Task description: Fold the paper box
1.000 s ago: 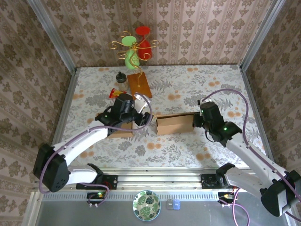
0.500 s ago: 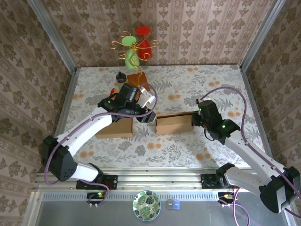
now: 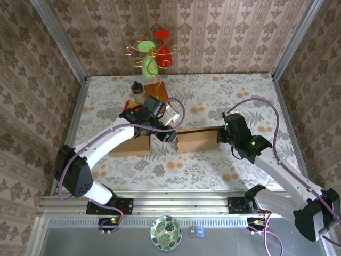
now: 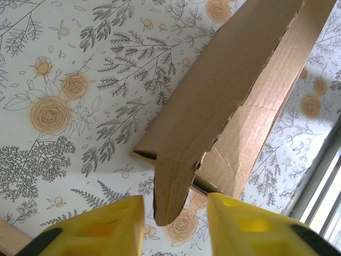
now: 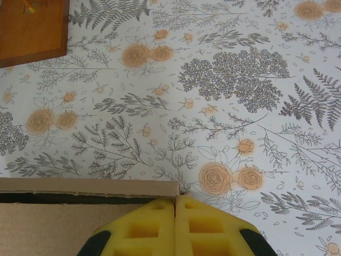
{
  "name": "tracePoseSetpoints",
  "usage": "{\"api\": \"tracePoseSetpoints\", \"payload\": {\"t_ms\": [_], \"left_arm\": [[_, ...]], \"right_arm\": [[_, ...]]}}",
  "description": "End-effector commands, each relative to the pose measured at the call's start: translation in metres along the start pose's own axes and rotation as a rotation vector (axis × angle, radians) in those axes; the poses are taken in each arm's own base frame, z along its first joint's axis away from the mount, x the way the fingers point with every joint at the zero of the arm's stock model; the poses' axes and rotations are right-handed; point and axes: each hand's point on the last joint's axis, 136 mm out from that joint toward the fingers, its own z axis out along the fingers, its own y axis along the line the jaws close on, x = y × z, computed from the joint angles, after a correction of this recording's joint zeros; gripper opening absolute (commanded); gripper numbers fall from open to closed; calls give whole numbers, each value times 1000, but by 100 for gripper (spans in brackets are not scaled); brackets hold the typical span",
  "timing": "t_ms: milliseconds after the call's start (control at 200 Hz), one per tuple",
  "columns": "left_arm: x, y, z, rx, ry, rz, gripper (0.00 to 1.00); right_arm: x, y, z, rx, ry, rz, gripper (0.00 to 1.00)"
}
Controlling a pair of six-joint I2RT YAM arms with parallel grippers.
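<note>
The brown paper box lies on its side in the middle of the flowered table. My left gripper hovers at the box's left end and is open. In the left wrist view a rounded flap of the box hangs between the two yellow fingers, touching neither. My right gripper sits at the box's right end. Its yellow fingers are pressed together right at the corner of the box wall, apparently pinching the end wall.
A flat cardboard piece lies left of the box, under my left arm. Behind it stand a wooden board, a dark bottle and a wire stand with green and red ornaments. Walls close the table in.
My left gripper has turned and shifted a little at the box's left end. The box and my right gripper have hardly moved.
</note>
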Motion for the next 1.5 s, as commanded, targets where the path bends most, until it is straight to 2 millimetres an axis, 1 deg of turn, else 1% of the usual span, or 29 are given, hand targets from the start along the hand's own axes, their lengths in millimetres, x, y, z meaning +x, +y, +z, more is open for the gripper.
{"api": "tracePoseSetpoints", "payload": {"t_ms": [0, 165, 305, 545, 670, 825, 975, 1095, 1220, 1345, 1495], "left_arm": [[-12, 0, -7, -19, -23, 16, 33], [-14, 0, -7, -18, -28, 7, 22], [-15, 0, -7, -22, -29, -9, 21], [-11, -4, -4, -32, -4, -48, 12], [-12, -8, -2, -47, -4, -65, 7], [-12, -6, -1, -81, -2, -99, 0], [-12, -8, 1, -80, 20, -154, 0], [-12, -9, 2, -84, 30, -163, 0], [-11, -6, 4, -98, 38, -156, 6], [-11, -4, 5, -108, 41, -142, 8], [-16, -2, 5, -122, 35, -134, 14]], "right_arm": [[-1, -2, -1, 28, 17, 4, 0], [0, -3, 0, 34, 20, 3, 0], [0, -3, 1, 34, 21, 8, 0], [1, -3, 2, 36, 25, 14, 0], [0, -4, 2, 41, 23, 19, 0], [1, -4, 2, 45, 25, 24, 0], [2, -4, 3, 50, 25, 26, 0], [1, -4, 3, 55, 25, 24, 0], [2, -5, 4, 56, 27, 24, 0], [2, -4, 4, 57, 27, 22, 0], [2, -4, 5, 58, 29, 20, 0]]}}
